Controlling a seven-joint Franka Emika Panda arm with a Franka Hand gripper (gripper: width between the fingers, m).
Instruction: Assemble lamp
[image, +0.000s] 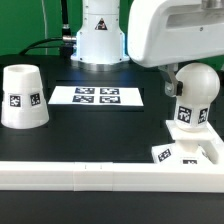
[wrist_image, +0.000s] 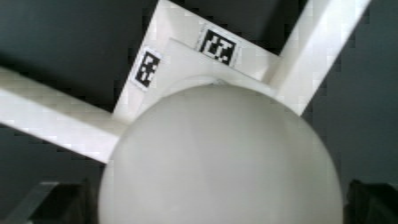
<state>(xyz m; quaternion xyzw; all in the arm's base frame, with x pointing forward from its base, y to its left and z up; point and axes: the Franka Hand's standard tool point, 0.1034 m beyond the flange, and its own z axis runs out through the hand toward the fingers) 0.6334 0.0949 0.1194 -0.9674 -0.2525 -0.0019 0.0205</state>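
A black worktop (image: 60, 140) is seen to carry everything, and it is bordered along its near edge by a long white rail (image: 90, 172). At the far side the white arm (image: 172, 35) is mounted on its pedestal (image: 100, 35) and reaches over to the exterior view's right. The marker board (image: 97, 96) lies flat in the middle of the worktop, between the parts of the lamp and touching none of them. Nothing stands between the parts, though in the wrist view much of the scene is blocked by the bulb's round head. The shade (image: 22, 97), a white tapered cup, is stood with its wide end down, well apart at the exterior view's left. The bulb (image: 195, 88), white with a smooth round head on a neck, is upright at the exterior view's right, directly over the base (image: 185, 152), a flat white square set just behind the rail. Whether the neck is seated in the base cannot be told. The hand (image: 183, 70) is placed over the bulb's head, and dark fingers (wrist_image: 39, 205) are glimpsed on either side of it in the wrist view. Whether they grip the bulb cannot be told. Black-and-white square tags (image: 186, 115) are borne by the shade, the bulb's neck and the base. No writing can be read.
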